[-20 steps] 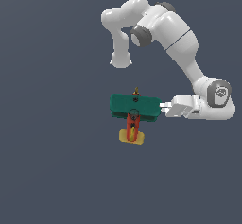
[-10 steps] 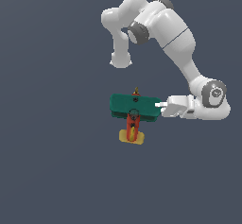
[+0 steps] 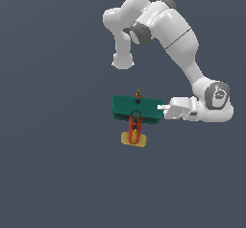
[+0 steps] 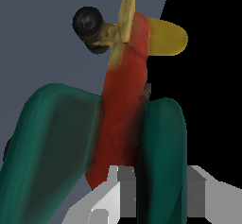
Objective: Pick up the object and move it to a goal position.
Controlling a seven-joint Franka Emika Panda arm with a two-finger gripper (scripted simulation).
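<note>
The object, a toy biplane [image 3: 136,109] with teal-green wings, a red-orange body and a yellow tail [image 3: 134,138], lies on the dark grey floor. My gripper [image 3: 164,107] is at the wing end on the exterior view's right, and one white fingertip overlaps that wing's edge. In the wrist view the plane [image 4: 124,109] fills the picture. My gripper [image 4: 158,194] has closed on the plane, and its grey fingers [image 4: 116,194] stand on either side of one teal wing [image 4: 160,157]. The black wheel [image 4: 87,22] and the yellow tail [image 4: 163,36] show beyond the wing.
The white arm [image 3: 168,34] arches over from the back and comes down on the exterior view's right of the plane. Around them is only flat dark grey floor [image 3: 53,164].
My gripper has slid toward the exterior view's left until its fingers reach over the wing end. The plane has not moved.
</note>
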